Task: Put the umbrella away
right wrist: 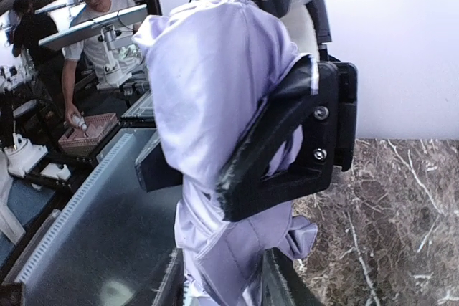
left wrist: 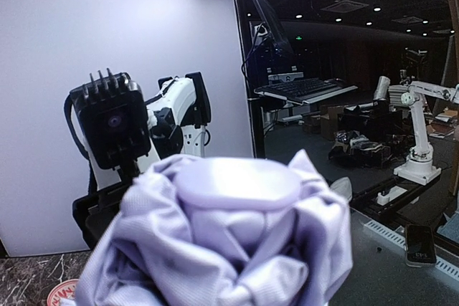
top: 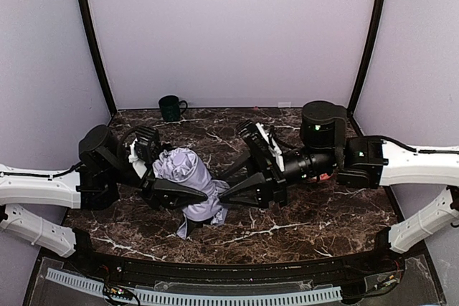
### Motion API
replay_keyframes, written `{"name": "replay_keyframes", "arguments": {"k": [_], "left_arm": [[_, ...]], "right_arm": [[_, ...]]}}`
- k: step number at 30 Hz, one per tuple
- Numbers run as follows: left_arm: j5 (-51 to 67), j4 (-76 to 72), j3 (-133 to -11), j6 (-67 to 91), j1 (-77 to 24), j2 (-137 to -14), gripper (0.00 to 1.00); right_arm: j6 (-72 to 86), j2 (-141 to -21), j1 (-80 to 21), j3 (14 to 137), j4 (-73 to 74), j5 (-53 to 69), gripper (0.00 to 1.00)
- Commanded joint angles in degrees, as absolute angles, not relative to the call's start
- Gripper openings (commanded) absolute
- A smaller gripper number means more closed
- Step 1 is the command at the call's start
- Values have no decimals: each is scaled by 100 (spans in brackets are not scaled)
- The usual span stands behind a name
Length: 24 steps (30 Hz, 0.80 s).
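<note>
The umbrella [top: 183, 170] is a folded bundle of pale lavender fabric held off the dark marble table [top: 323, 220], left of centre. My left gripper [top: 203, 195] is shut on its middle; the right wrist view shows those black fingers [right wrist: 287, 141] clamped across the fabric. My right gripper [top: 223, 197] comes in from the right, and its two fingers press the umbrella's [right wrist: 215, 84] lower end with the strap between them [right wrist: 222, 288]. In the left wrist view the umbrella's flat cap and folds [left wrist: 222, 234] fill the bottom and hide my left fingers.
A dark green mug [top: 171, 107] stands at the back of the table by the wall. The rim of a red-patterned bowl [left wrist: 61, 293] shows low on the left in the left wrist view. Purple walls close the back and sides.
</note>
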State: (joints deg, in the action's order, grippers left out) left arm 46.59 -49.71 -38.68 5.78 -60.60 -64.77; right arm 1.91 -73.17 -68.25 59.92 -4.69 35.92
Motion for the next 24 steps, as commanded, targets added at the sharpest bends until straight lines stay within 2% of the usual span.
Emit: {"name": "replay_keyframes", "arguments": {"k": [1,5,13,19,24], "left_arm": [[4332,-5345,-3823,496,-6056,-6230,1],[3583,-4980,-3823,275,-6056,-6169,1],[2350,-3526,-4146,-293,-6053,-6247,0],[-93,-2522,-4275,-870,-6054,-6133,0],[-519,-2314,-4280,-694,-5971,-6107,0]], "right_arm": [[376,-7274,-6886,5912,-1042,3744,27],[557,-7288,-6968,5797,-1374,3697,24],[6,-7493,-7483,6263,-771,2170,24],[-390,-7258,-7819,6510,-79,913,27],[-658,-7050,-7884,6328,-245,1410,30]]}}
